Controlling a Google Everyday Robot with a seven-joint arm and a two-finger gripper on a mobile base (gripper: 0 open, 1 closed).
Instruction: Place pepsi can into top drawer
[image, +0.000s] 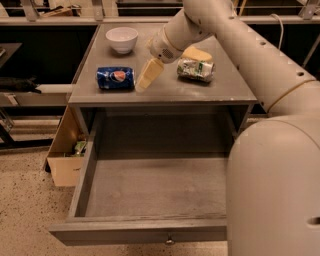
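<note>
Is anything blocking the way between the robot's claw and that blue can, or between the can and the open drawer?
Nothing visible does. The gripper hangs just right of the blue Pepsi can lying on its side on the grey tabletop, with bare surface between them. The wide grey top drawer below stands open, nothing visible inside.

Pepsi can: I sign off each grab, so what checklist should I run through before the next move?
1. Pepsi can in full view, lying on its side on the tabletop: ok.
2. Pincer holding the can: not ok; it sits just beside the can's right end.
3. Top drawer pulled open: ok.
4. Green can apart from the Pepsi can: ok; it lies on the pincer's other side.
5. Bowl apart from the Pepsi can: ok; it stands behind it.
</note>
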